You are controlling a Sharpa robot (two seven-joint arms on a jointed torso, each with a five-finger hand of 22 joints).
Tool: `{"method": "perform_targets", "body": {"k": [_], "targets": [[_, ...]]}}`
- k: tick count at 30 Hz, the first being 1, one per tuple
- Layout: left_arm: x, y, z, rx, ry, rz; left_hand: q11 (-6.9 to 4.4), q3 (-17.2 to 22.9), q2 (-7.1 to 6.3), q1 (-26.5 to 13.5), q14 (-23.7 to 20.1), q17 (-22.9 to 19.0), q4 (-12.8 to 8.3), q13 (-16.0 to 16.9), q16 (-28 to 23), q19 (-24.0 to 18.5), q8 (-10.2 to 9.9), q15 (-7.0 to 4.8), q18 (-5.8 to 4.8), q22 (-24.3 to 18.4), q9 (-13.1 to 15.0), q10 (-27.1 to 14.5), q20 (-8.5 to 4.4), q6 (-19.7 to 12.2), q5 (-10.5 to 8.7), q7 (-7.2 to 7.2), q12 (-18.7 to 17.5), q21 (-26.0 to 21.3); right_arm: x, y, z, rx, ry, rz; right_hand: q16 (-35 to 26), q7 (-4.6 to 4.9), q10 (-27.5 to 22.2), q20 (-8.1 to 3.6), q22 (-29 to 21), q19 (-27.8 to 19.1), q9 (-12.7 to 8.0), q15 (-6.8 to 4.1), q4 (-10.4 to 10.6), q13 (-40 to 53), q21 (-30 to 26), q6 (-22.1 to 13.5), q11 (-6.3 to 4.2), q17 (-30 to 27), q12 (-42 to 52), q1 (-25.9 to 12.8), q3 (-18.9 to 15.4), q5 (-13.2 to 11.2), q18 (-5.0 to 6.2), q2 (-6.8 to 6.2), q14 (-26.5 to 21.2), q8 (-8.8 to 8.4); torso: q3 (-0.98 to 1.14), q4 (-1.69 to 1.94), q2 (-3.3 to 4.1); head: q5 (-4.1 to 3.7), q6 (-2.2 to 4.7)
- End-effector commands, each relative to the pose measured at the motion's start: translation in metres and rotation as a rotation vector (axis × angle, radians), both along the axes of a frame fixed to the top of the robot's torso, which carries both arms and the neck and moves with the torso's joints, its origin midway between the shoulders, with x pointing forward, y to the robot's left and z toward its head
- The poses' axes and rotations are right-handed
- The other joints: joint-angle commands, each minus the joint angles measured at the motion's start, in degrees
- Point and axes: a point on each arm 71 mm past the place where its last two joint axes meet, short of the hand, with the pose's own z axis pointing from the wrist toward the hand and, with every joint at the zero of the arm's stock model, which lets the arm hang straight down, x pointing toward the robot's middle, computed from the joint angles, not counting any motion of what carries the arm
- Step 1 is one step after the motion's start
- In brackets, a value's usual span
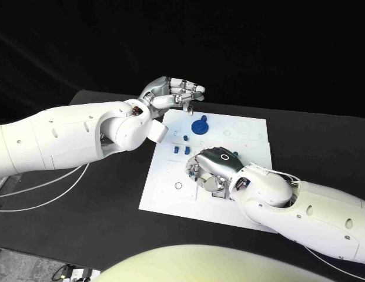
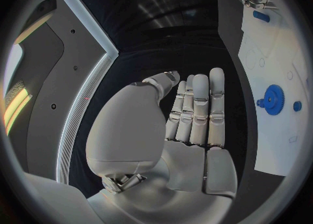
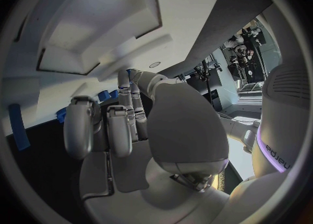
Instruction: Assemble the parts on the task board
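The white task board (image 1: pixel 248 136) lies mid-table. A blue gear (image 1: pixel 199 126) sits near its far edge, with small blue parts (image 1: pixel 176 150) just nearer. My right hand (image 1: pixel 215 166) hovers palm down over the board's middle, fingertips pointing at the board beside those parts. In the right wrist view, two fingers of the right hand (image 3: pixel 130 130) curl in, while the thumb meets a straighter finger close to small blue parts (image 3: pixel 101 96); whether it grips one is hidden. My left hand (image 1: pixel 172 92) hangs above the board's far left corner. Its fingers (image 2: pixel 199 109) are straight and hold nothing; the gear (image 2: pixel 274 97) lies beside them.
The black table (image 1: pixel 80 223) surrounds the board (image 2: pixel 267 41). White cables (image 1: pixel 38 188) trail over the table's left side under my left arm. My right forearm covers the board's near right corner.
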Motion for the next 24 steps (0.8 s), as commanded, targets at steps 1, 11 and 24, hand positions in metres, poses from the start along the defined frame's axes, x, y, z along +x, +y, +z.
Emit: {"method": "perform_targets", "body": {"k": [1,11,24], "targets": [[0.0,-0.001,0.001,-0.008,0.0,-0.008,0.05,-0.09,0.52,0.2,-0.34,-0.09,-0.18,0.06,-0.22,0.14,-0.22,0.24,0.79,-0.05,-0.09,-0.54,0.16,-0.45,0.12,0.12,0.2,-0.39,-0.003,0.0,-0.007,-0.057,0.017,0.013,0.02,0.44,-0.92,-0.13,9.05,1.22,-0.16,0.08,-0.31,-0.32,-0.47,-1.06,0.17,7.71,-1.06,-1.32,-0.09,-0.13,-1.03,-0.07,4.24,-0.56,0.0,0.0,-0.06,-0.03,-0.04],[0.0,0.0,0.001,-0.006,0.0,-0.003,0.05,-0.09,0.52,0.2,-0.34,-0.09,-0.18,0.06,-0.22,0.14,-0.22,0.24,0.79,-0.05,-0.09,-0.54,0.16,-0.45,0.12,0.12,0.2,-0.39,0.0,-0.009,0.0,0.033,-0.034,-0.043,-2.01,3.26,-6.66,1.75,6.24,-1.65,-1.81,2.42,0.54,-1.65,-8.02,-6.3,2.93,4.46,-4.16,-4.71,-0.14,-2.27,0.26,-3.49,2.97,-4.7,0.06,-0.03,-0.05,-0.04,0.14],[0.0,0.004,0.0,-0.003,0.002,0.003,0.04,-0.14,0.66,0.16,-0.35,-0.12,-0.15,0.11,-0.23,0.16,-0.18,0.25,0.81,-0.12,-0.08,-0.61,0.19,-0.45,0.13,0.12,0.33,-0.48,0.001,-0.043,0.026,0.107,-0.083,-0.108,-2.11,2.88,-9.37,2.39,5.74,-2.21,-2.33,2.64,0.79,-1.97,-9.46,-7.57,3.01,3.98,-2.89,-5.5,-2.29,-0.63,0.61,-4.8,2.53,-6.14,0.01,-0.13,-0.11,-0.7,0.75]]}}
